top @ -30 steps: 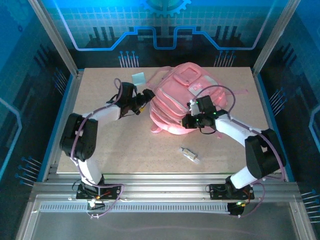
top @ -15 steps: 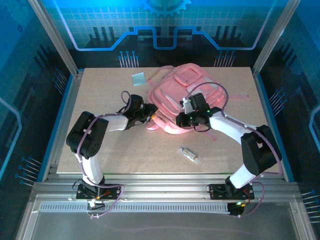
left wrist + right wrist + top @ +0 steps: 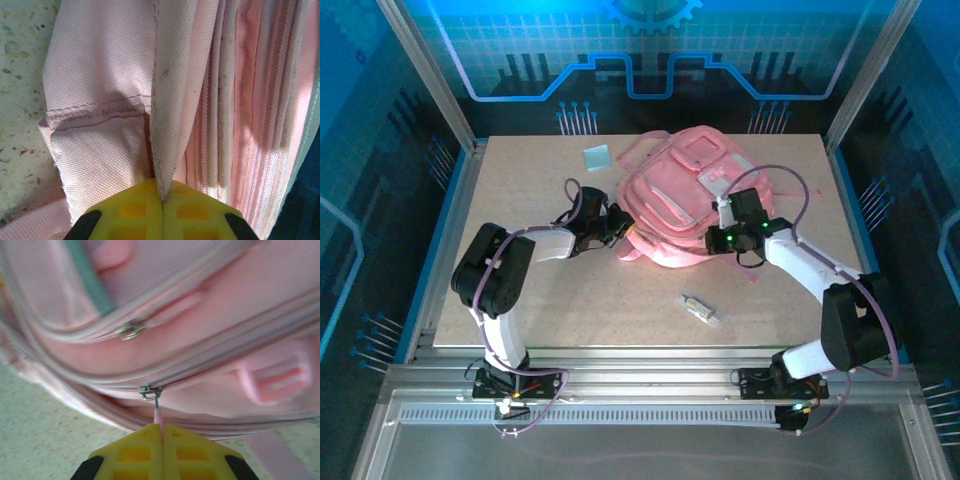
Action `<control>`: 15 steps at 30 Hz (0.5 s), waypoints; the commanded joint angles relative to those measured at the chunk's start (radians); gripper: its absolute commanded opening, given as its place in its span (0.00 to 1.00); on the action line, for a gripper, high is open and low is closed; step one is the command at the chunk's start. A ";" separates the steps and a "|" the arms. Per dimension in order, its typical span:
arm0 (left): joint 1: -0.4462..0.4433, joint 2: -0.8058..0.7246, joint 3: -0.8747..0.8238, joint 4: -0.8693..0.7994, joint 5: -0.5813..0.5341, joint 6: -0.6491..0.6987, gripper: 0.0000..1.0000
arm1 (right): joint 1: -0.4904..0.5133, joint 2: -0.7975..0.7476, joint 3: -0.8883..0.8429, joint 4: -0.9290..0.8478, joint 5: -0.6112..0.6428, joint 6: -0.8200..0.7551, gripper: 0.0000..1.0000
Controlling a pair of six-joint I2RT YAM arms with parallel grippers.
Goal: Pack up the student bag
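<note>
Two grippers are both clamped on the student bag [image 3: 680, 195], one at each side of it. The left gripper [image 3: 622, 230] has its yellow pads [image 3: 132, 212] pressed together on a thin fold of the bag's pink fabric. In the left wrist view that fold rises straight up out of the closed pads. A stitched panel of the bag [image 3: 95, 125] lies to the left of the fold and ribbed webbing to its right. From above, the bulk of the bag spreads away ahead of this gripper and to its right, resting flat on the table [image 3: 550, 290].

The right gripper [image 3: 716, 238] sits over the bag's near right part. In the right wrist view its tips [image 3: 161, 440] are closed on a small pink zip pull [image 3: 158, 416]. The metal slider [image 3: 149, 391] hangs just beyond the tips, on a zip line that runs across the bag. A second slider [image 3: 131, 330] sits farther ahead and slightly left.

Behind the right gripper, toward the arm bases, a small slim object [image 3: 700, 310] lies on the table apart from the bag. A pale square [image 3: 597, 157] lies beyond the left gripper, near the bag's far left corner.
</note>
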 commanded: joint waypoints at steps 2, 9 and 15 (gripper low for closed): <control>0.034 -0.051 0.006 -0.031 -0.025 0.051 0.00 | -0.096 -0.018 -0.001 -0.049 0.117 -0.054 0.00; 0.039 -0.058 -0.005 -0.033 -0.021 0.050 0.00 | -0.174 0.004 0.067 -0.066 0.130 -0.092 0.00; 0.039 -0.078 -0.014 -0.036 -0.019 0.054 0.00 | -0.174 0.008 0.089 -0.078 0.151 -0.077 0.00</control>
